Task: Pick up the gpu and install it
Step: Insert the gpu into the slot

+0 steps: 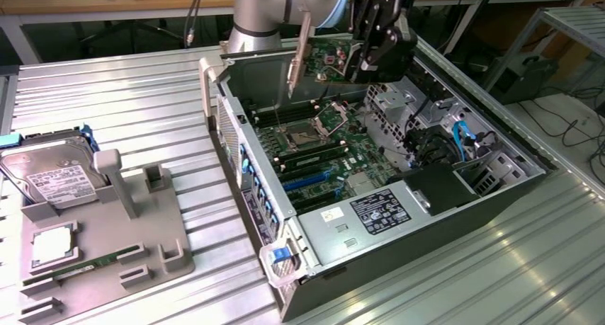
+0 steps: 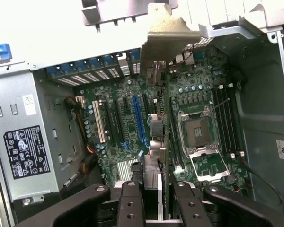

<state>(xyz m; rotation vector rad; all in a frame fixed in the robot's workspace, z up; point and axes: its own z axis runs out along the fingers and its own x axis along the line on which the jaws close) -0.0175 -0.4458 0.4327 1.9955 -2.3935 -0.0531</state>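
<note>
Gpu (image 1: 304,49), exterior view: clamped in narrowly set jaws, held on edge above the open computer case (image 1: 229,137), clear of the motherboard (image 1: 317,144). Wrist view: card (image 2: 152,170) edge-on, near the blue slot (image 2: 137,118), unseated; orientation judged to suit insertion.

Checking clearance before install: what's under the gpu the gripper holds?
The motherboard inside the open case, with its blue slot visible. The strip directly beneath the gpu is covered.
</note>
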